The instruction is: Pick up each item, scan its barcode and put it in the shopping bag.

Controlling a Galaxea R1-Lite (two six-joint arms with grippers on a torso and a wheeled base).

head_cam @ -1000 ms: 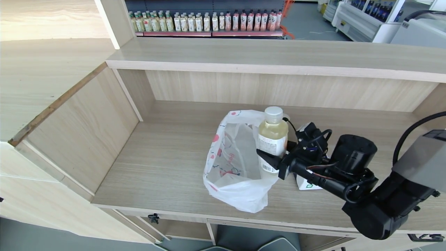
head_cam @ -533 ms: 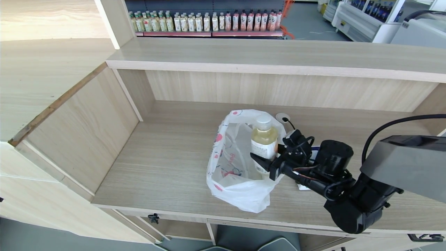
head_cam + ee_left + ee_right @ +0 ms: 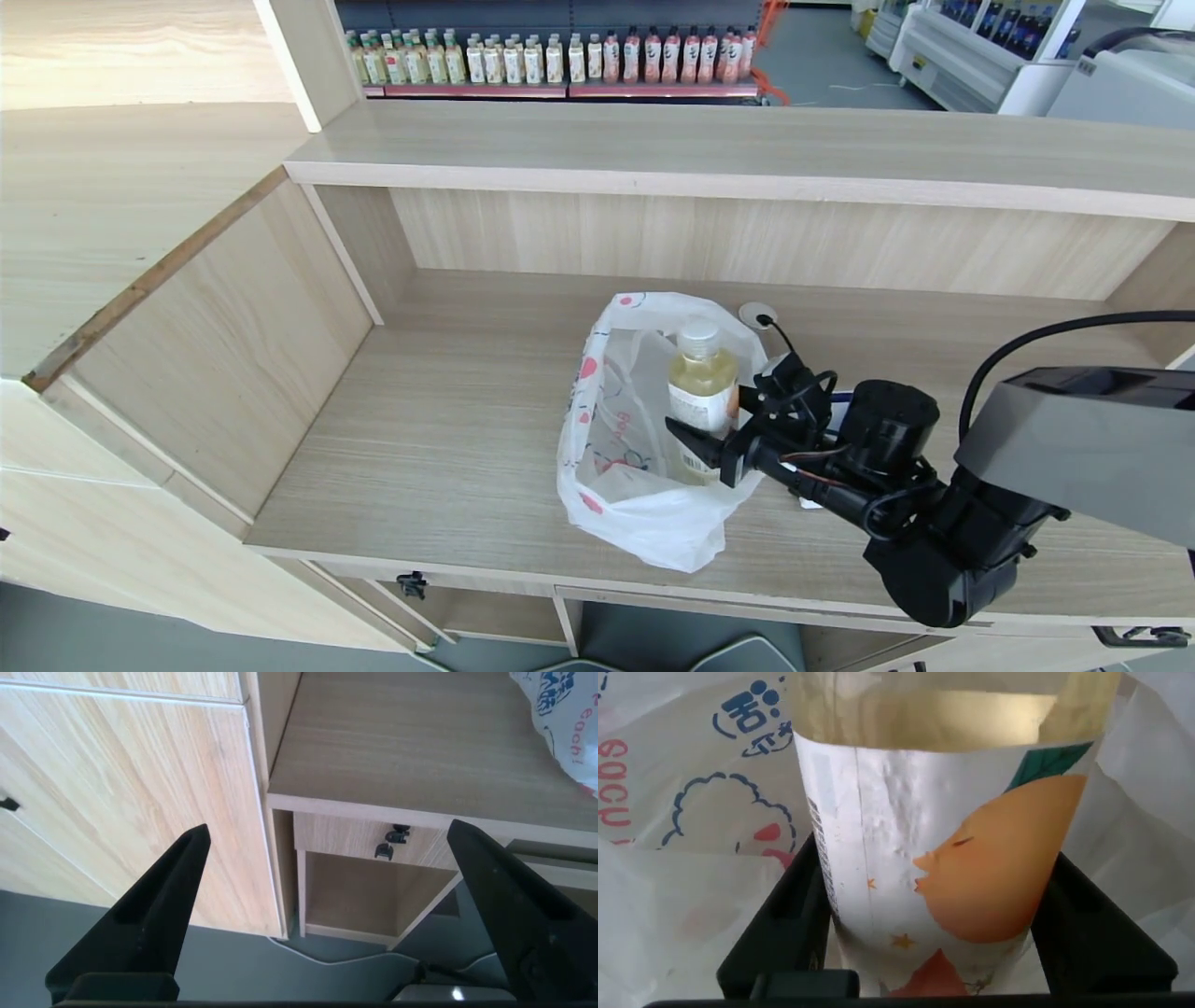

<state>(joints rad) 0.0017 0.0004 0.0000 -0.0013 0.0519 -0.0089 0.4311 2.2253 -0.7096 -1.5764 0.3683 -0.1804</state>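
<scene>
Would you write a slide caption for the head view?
Right gripper holds an upright drink bottle partly inside the shopping bag on the wooden counter.

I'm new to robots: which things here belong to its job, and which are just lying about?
Job: bottle, shopping bag, right hand gripping the bottle.
Lying about: round cable port, drinks on the far shelf, open left hand.

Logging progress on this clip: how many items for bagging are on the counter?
2. A bottle, held by the right tool, is inside the bag; a white box lies mostly hidden behind that arm. Others may be hidden.
</scene>
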